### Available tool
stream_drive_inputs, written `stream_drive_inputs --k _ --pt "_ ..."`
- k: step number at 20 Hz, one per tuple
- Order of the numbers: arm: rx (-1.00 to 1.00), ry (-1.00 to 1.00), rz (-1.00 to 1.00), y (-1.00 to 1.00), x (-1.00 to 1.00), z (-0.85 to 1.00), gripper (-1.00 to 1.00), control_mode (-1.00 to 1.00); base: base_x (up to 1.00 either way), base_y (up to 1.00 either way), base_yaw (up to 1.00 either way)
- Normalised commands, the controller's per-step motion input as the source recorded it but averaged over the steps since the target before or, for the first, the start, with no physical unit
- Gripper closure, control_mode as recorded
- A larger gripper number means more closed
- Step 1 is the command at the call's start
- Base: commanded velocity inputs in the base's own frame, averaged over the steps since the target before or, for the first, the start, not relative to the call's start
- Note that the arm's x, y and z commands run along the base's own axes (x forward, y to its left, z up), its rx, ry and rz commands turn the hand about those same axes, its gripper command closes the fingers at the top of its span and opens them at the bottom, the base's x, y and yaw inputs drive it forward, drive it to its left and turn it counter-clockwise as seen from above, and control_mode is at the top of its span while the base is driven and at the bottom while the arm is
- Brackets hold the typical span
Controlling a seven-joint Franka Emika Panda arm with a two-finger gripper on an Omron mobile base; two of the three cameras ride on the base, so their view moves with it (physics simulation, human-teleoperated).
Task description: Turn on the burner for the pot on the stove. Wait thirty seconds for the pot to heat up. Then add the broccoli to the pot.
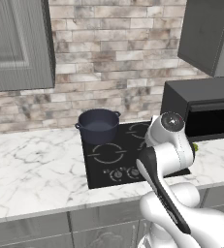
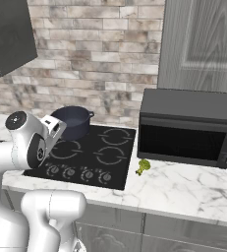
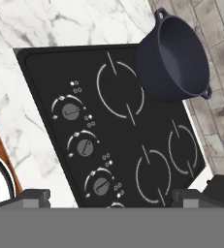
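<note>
The dark blue-grey pot [image 1: 98, 125] [image 2: 74, 121] [image 3: 174, 58] stands empty on the rear left ring of the black stove [image 1: 96, 170] [image 2: 121, 162] [image 3: 40, 72]. A row of round knobs [image 3: 85, 147] [image 1: 118, 173] [image 2: 68, 172] runs along the stove's front edge. The small green broccoli [image 2: 143, 166] [image 1: 195, 147] lies on the marble counter just right of the stove, in front of the microwave. My gripper [image 3: 112, 199] hovers above the front of the stove over the knobs, open, with nothing between its fingers.
A black microwave [image 2: 184, 129] [image 1: 200, 107] stands on the counter right of the stove. Brick wall rises behind, with grey cabinets [image 1: 16, 43] overhead. White marble counter [image 1: 31, 164] stretches left of the stove.
</note>
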Motion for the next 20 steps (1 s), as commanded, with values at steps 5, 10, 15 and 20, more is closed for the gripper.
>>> stream_drive_inputs --k 5,10,15,20 --pt "0.0 0.0 0.0 0.0 0.0 0.0 -1.0 -1.0 0.0 0.0 0.0" --pt "0.0 0.0 0.0 0.0 0.0 0.0 -1.0 -1.0 0.0 0.0 0.0" --pt "0.0 0.0 0.0 0.0 0.0 0.0 -1.0 -1.0 0.0 0.0 0.0" --pt "0.0 0.0 0.0 0.0 0.0 0.0 -1.0 -1.0 0.0 0.0 0.0"
